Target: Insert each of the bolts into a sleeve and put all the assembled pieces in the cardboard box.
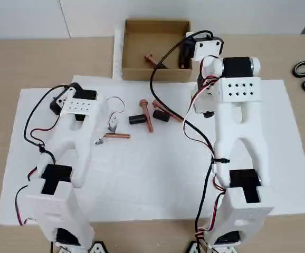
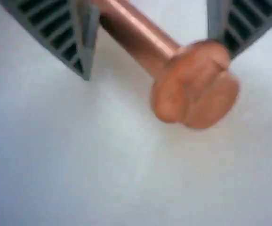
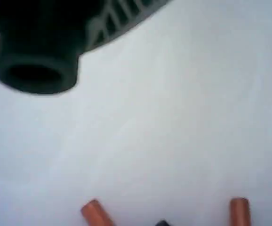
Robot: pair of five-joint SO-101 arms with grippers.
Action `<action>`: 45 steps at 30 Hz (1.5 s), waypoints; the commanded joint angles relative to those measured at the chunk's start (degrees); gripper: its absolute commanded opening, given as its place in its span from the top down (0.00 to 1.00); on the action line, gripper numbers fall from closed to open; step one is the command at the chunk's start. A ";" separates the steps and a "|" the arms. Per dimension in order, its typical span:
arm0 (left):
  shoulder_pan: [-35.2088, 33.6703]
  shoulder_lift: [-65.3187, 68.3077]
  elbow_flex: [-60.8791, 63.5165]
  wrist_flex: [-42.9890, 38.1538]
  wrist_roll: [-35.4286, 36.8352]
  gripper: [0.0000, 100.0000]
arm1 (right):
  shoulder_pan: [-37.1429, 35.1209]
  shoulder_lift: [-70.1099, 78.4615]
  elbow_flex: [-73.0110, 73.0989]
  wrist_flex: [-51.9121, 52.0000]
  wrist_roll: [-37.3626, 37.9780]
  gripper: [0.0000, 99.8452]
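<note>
There are four copper bolts and four black sleeves. One bolt (image 2: 173,61), smooth-shafted with a rounded head, lies on the white mat (image 1: 158,179) between the fingers (image 2: 75,37) of the left gripper (image 2: 152,61). These stand apart, with room to spare beside the shaft, and the head pokes out just past the fingertips.

The right gripper (image 3: 46,28) is clamped on one sleeve (image 3: 35,61), a short dark tube with its open end showing. From above, those fingers are largely hidden under the arm.

Between the two grippers, a second bolt (image 1: 148,117), a third bolt (image 1: 169,112), a loose sleeve (image 1: 136,119) and another sleeve (image 1: 161,116) lie close together on the mat. I cannot tell whether the third bolt touches the sleeve beside it.

Beyond the right gripper's fingers, the cardboard box (image 1: 142,75) holds one assembled piece (image 1: 155,62) (a bolt with a sleeve on its shaft), partly crossed by a black cable (image 1: 160,58).
</note>
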 commanded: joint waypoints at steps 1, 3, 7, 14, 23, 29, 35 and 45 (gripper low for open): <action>0.09 -0.53 -0.22 -0.79 1.85 0.85 | -0.40 -3.47 -0.18 0.57 -0.62 1.00; 0.35 -0.53 -0.22 -0.79 3.52 0.88 | -0.40 -3.47 -0.18 0.57 -0.62 1.00; 0.44 -0.53 -0.22 -0.79 3.96 0.98 | -0.40 -3.47 -0.18 0.57 -0.62 1.00; 0.44 -0.53 -0.22 -0.79 3.60 0.99 | -0.40 -3.47 -0.18 0.57 -0.62 1.00; 2.90 -1.14 -3.38 0.09 -24.26 0.99 | -0.40 -3.47 -0.18 0.57 -0.62 1.00; 2.46 -1.14 -11.47 7.47 -37.71 0.99 | -0.40 -3.74 -0.18 0.57 -0.62 1.00; 2.64 -1.14 -19.03 16.44 -45.01 0.99 | -0.40 -3.82 -0.18 0.57 -0.62 1.00; 2.29 -1.23 -35.30 24.53 -45.36 0.99 | -6.20 -13.14 -0.44 0.57 -0.70 1.00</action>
